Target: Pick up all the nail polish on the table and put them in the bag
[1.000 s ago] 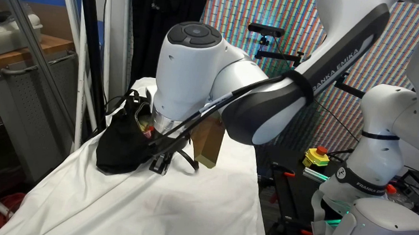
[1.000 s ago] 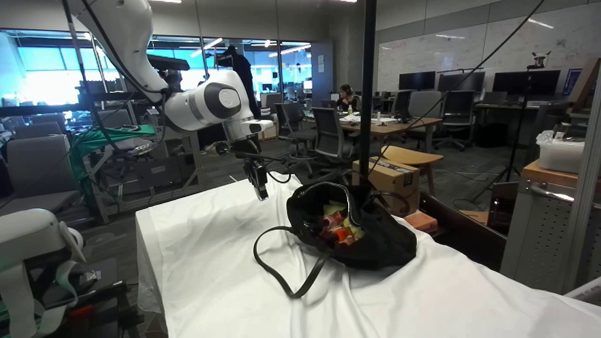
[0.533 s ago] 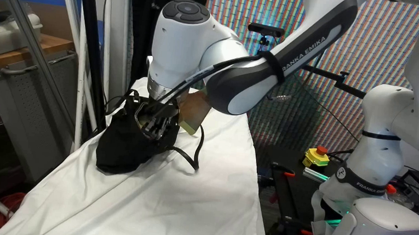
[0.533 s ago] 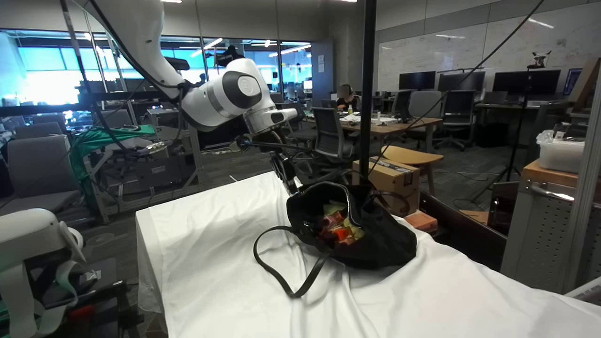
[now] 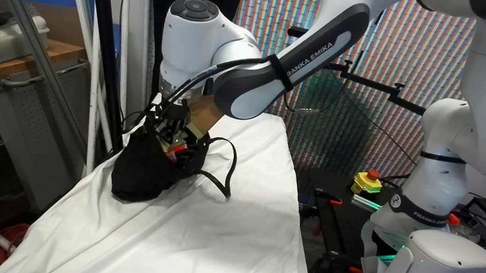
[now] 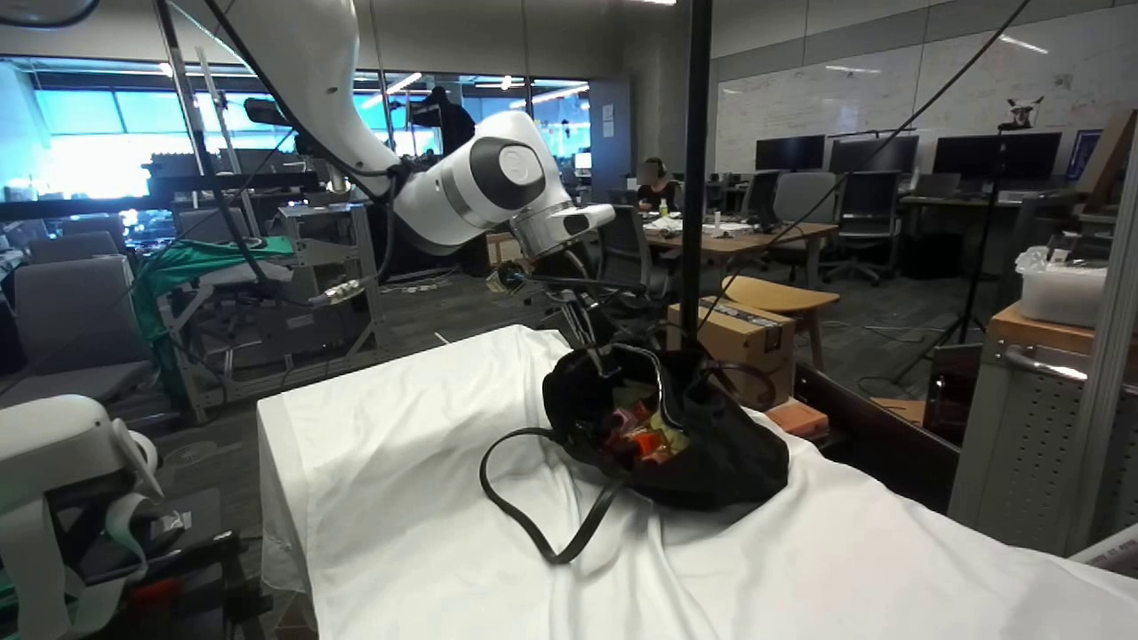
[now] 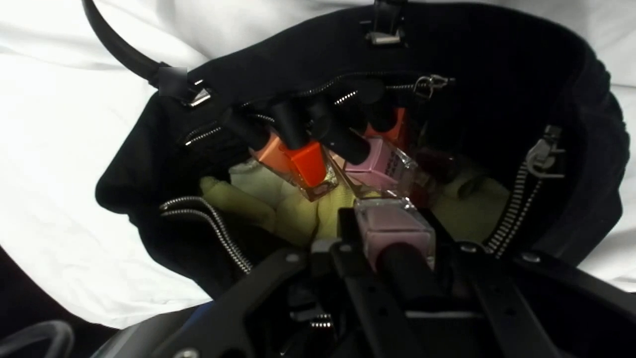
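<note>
In an exterior view, the soft, slumped black fabric bag (image 5: 140,176) lies at the left edge of the long, white-cloth-covered table (image 5: 226,239); of its content, only small orange-red, pink and yellow-green parts are visible there. The wrist view shows much more. Inside the bag, from left to right, are a peach glass nail polish bottle (image 7: 272,153), a bright orange-red bottle (image 7: 312,161), a rose-pink bottle (image 7: 380,164) and, just above this one, a darker orange bottle (image 7: 396,130), all black-capped. Yellow-green soft material (image 7: 236,203) shows beside them. At the mouth of the bag, the jaws of the black two-finger gripper (image 6: 601,360) are closed on a pale mauve-pink nail polish bottle (image 7: 392,223). Further right, it is too dark to tell.

The rose-pink bottle bears letters which I cannot read with certainty. On the white robot arm (image 5: 314,55), in an exterior view, "RANKA EMIKA" is readable beside a black strap (image 5: 279,73); further right, a black band (image 5: 423,216) at its foot says "FRANKA", and the next letters curve from sight.
</note>
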Controlling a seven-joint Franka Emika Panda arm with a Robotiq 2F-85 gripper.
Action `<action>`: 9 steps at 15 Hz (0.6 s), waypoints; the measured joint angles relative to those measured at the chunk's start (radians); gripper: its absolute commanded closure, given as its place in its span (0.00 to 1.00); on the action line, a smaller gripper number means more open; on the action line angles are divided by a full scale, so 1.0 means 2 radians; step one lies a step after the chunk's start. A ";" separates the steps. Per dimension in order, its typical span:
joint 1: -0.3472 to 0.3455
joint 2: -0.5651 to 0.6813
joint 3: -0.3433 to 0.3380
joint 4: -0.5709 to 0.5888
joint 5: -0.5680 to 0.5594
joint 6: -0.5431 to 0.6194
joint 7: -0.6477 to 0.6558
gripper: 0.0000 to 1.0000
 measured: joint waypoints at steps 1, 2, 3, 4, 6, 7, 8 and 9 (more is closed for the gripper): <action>-0.002 0.010 -0.001 0.011 0.000 0.000 0.000 0.84; -0.004 0.019 -0.002 0.021 0.001 0.000 0.000 0.84; -0.006 0.028 -0.003 0.030 0.002 0.000 0.000 0.84; -0.007 0.035 -0.004 0.039 0.003 0.000 0.000 0.84; -0.009 0.047 -0.005 0.053 0.006 0.000 0.000 0.34; -0.010 0.051 -0.006 0.058 0.008 0.000 -0.001 0.34; -0.010 0.054 -0.006 0.063 0.010 -0.001 -0.001 0.28; -0.010 0.056 -0.006 0.067 0.012 -0.001 -0.001 0.22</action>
